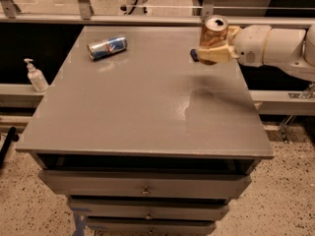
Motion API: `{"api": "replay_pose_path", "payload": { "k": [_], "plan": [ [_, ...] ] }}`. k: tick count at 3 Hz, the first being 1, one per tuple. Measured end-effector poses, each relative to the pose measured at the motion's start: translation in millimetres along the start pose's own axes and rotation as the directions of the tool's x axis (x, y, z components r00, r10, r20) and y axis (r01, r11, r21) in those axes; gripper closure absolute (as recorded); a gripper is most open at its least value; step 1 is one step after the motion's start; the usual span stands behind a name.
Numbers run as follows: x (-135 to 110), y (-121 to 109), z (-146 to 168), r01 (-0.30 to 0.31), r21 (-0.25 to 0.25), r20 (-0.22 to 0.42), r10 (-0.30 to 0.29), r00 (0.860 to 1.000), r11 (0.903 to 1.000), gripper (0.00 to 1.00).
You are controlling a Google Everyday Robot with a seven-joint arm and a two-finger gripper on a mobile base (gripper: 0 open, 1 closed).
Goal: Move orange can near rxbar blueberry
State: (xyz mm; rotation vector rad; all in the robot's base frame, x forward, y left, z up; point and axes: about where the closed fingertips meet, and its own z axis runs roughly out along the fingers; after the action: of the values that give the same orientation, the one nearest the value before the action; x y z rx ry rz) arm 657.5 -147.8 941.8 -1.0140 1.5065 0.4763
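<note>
My gripper (214, 47) is shut on the orange can (213, 31) and holds it upright, above the far right part of the grey table (147, 112). The can has a copper body and a silver top with its opening showing. The rxbar blueberry (195, 55) is mostly hidden behind the gripper and can; only a small dark blue corner shows just left of the gripper, on the table. My white arm (275, 45) reaches in from the right.
A blue-and-silver can (107, 47) lies on its side at the far left of the table. A soap dispenser bottle (35, 76) stands on a ledge to the left. Drawers (145, 188) are below the table front. A rail (147, 18) runs behind the table.
</note>
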Motion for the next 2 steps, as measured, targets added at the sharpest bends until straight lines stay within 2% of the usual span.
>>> {"api": "replay_pose_path", "payload": {
  "k": [1,2],
  "plan": [
    [5.5,-72.2,0.9,-0.037,0.112,0.049,0.032,0.998,0.9930,1.00],
    [12.4,-116.9,9.1,-0.062,0.172,0.061,0.052,0.997,0.9832,1.00]
  ]
}}
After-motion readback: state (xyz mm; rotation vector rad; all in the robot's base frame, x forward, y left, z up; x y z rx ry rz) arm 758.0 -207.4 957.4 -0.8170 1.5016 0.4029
